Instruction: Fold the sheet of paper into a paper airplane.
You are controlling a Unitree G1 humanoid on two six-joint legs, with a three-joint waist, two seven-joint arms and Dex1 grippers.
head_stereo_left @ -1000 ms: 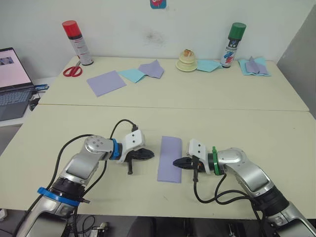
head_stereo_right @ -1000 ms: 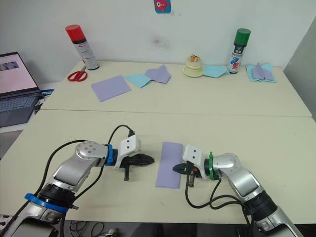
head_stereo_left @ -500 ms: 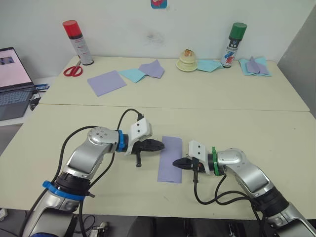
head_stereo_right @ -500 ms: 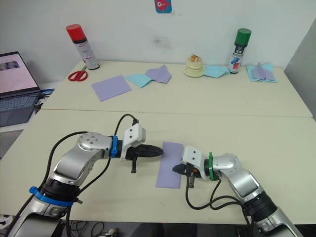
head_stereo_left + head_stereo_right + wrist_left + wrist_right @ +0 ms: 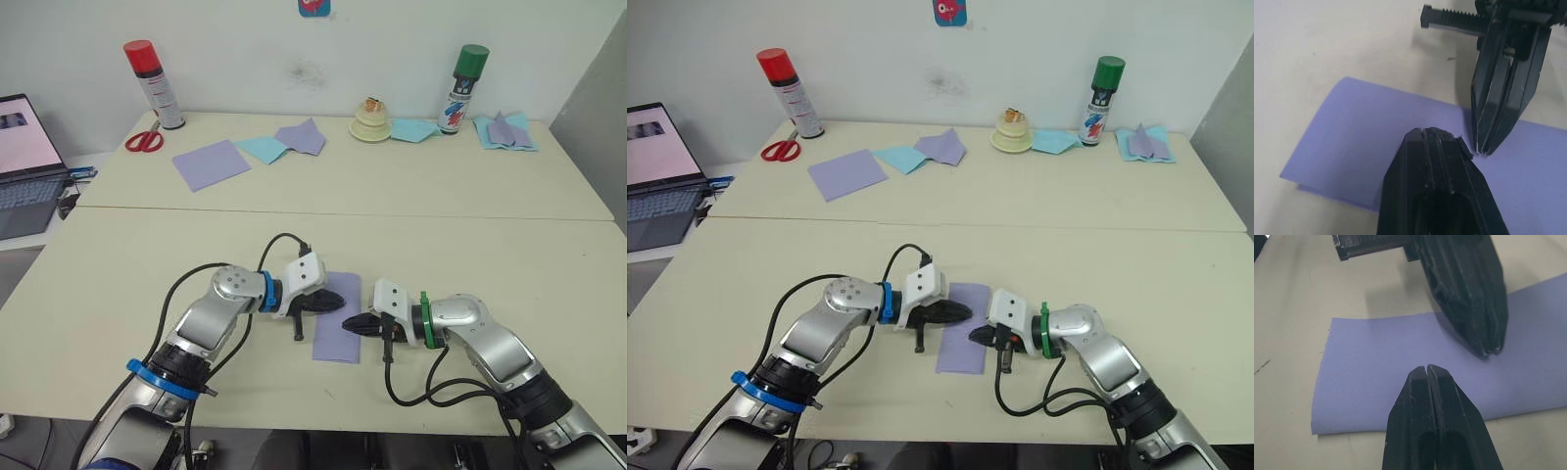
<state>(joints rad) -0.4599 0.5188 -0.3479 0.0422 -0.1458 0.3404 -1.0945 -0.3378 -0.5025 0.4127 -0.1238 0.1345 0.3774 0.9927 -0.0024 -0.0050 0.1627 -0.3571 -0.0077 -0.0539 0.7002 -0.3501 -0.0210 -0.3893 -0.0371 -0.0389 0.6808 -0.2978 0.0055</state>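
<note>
A: Where are we? The sheet of paper (image 5: 338,315) lies folded in half on the surface (image 5: 490,245), near us.

B: Both claws, left (image 5: 338,305) and right (image 5: 349,324), pinched closed, press it. Next we fold a corner.

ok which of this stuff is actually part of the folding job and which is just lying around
In the job: paper, left gripper, right gripper.

Lying about: scissors, red can, green can, laptop, spare lavender sheet, blue sheets.
</note>
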